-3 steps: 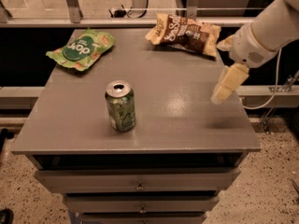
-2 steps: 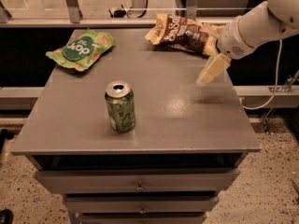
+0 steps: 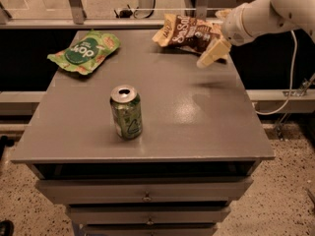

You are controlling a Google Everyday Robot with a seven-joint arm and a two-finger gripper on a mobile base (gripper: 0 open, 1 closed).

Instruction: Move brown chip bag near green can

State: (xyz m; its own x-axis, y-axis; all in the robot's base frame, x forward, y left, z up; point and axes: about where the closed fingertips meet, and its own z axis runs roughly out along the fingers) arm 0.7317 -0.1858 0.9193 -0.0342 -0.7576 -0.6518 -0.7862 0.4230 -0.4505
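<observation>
Poised with the gripper over the far right edge, just beside the brown chip bag lying crumpled at the far right corner; fingers spread wide. Judged best: drop over the bag's middle, pinch a raised crinkle, lift clear, and set down short of the green can standing upright near the front middle. Smooth grey worktop above drawers; green chip bag at the far left corner; speckled floor.

Dim light, glare on tabletop, tool far right casting shadow
</observation>
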